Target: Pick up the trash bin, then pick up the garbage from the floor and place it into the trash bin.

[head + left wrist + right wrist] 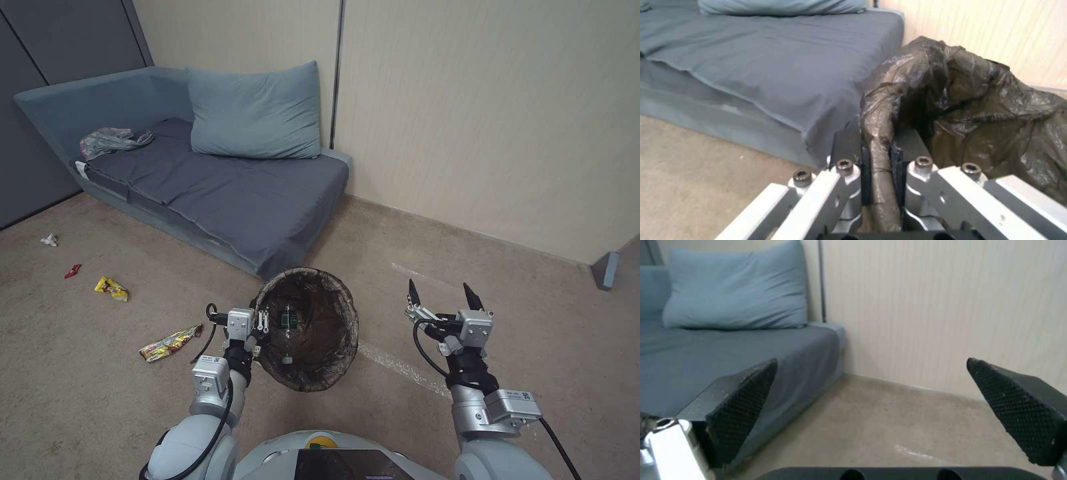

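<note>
The trash bin [337, 293], lined with a dark brown bag [982, 110], is in front of me just off the sofa's near corner. A plastic bottle [288, 327] lies inside it. My left gripper [265, 322] [878, 141] is shut on the bin's near left rim, one finger inside and one outside. My right gripper [442, 293] [872, 363] is open and holds nothing, to the right of the bin above the carpet. Garbage lies on the floor to the left: a long yellow-red wrapper [170, 343], a yellow wrapper [111, 288], a red scrap [72, 271] and a white scrap [49, 240].
A blue-grey sofa bed [220, 187] with a pillow [257, 113] stands behind the bin, and a thin grey plastic bag [113, 140] lies on its far end. A beige wall [493, 120] runs along the right. Open carpet spreads left and right of the bin.
</note>
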Motion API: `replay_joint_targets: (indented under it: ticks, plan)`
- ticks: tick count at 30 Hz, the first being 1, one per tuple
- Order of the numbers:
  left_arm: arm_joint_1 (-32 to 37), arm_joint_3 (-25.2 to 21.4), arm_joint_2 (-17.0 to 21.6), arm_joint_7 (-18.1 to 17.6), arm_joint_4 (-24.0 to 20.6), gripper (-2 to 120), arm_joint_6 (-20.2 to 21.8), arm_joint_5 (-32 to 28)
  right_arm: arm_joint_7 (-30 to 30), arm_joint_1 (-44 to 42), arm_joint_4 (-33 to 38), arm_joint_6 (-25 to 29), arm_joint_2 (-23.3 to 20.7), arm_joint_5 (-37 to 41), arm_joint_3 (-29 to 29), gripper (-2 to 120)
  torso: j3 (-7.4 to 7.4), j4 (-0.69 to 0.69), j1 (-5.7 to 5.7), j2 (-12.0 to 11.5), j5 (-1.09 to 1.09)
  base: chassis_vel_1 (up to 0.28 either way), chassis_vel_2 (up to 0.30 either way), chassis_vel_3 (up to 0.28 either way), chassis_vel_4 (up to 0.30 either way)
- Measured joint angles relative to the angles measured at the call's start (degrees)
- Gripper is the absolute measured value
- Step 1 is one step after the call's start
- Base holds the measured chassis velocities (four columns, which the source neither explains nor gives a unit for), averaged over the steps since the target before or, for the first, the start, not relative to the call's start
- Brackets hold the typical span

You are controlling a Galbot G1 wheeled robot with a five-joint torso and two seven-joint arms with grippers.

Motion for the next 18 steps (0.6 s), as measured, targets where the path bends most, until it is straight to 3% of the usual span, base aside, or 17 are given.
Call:
replay_joint_targets:
  ticks: [18]
  plan:
    - [-0.09,-0.05,-0.06,0.09,-0.19,7,0.17,-0.19,-1.70,1.43,-1.72,3.85,-0.26,2.29,0.91,100,0.00,0.00,0.00,0.00,0.00,0.098,0.090,0.094,0.095]
